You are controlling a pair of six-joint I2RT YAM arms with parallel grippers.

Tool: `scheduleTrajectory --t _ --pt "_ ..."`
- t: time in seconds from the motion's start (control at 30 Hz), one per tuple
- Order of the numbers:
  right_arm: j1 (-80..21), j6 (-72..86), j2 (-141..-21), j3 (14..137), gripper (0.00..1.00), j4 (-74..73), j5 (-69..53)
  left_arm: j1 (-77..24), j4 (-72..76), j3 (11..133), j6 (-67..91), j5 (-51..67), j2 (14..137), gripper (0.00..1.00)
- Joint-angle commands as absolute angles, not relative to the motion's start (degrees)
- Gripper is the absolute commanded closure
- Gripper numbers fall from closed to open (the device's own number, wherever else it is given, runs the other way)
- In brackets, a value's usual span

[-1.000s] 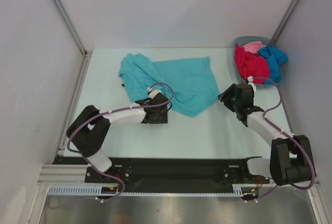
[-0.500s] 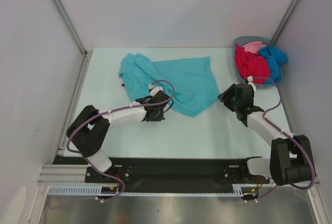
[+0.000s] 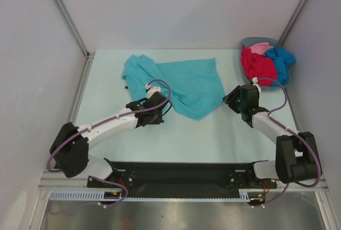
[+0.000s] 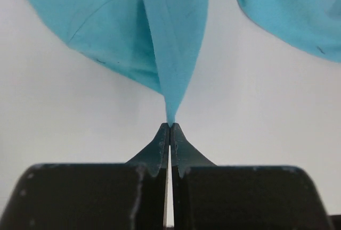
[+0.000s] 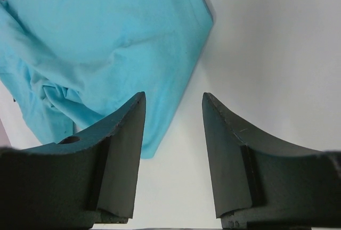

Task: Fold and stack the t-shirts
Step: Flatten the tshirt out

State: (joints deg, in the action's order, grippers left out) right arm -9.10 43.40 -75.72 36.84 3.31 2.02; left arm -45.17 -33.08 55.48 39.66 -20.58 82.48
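We see the crumpled teal-turquoise cloth t-shirt point(image 3: 192, 81) spread on the pale table point(image 3: 213, 134). Its near edge narrows to a point at 12 o'clock from the left gripper point(image 4: 170, 129), whose black jaws are clamped together on that tip. The right gripper point(image 5: 173, 102) sits just beside the shirt's 3 o'clock edge, jaws apart and holding nothing. At the shirt's 2 o'clock, a heap of crimson, pink and blue cloth tees point(image 3: 264, 62) fills a grey-blue plastic basket point(image 3: 246, 42).
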Motion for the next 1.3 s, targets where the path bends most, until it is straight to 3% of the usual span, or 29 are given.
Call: scheduleTrajectory --t 0.0,0.47,0.97,1.03,1.27 --pt "-8.7 43.94 -77.69 39.55 0.49 7.03 1.23 -45.7 -41.2 54.76 41.13 -23.11 75.26 1.0" --pt "-7.38 45.26 -81.21 38.15 0.49 9.93 -1.49 -45.62 -57.82 47.29 49.39 -24.43 57.15 0.99" --pt "-5.54 48.16 -88.68 41.39 0.48 12.74 -4.66 -44.03 -68.99 55.2 49.22 -23.65 51.07 0.99" --pt "-5.19 48.43 -88.94 42.18 0.48 12.74 -4.92 -43.77 -68.91 53.97 49.48 -23.29 50.63 0.9" --pt "-3.43 49.04 -88.86 43.33 0.48 12.57 -5.45 -43.77 -67.85 48.7 50.36 -19.34 48.44 0.85"
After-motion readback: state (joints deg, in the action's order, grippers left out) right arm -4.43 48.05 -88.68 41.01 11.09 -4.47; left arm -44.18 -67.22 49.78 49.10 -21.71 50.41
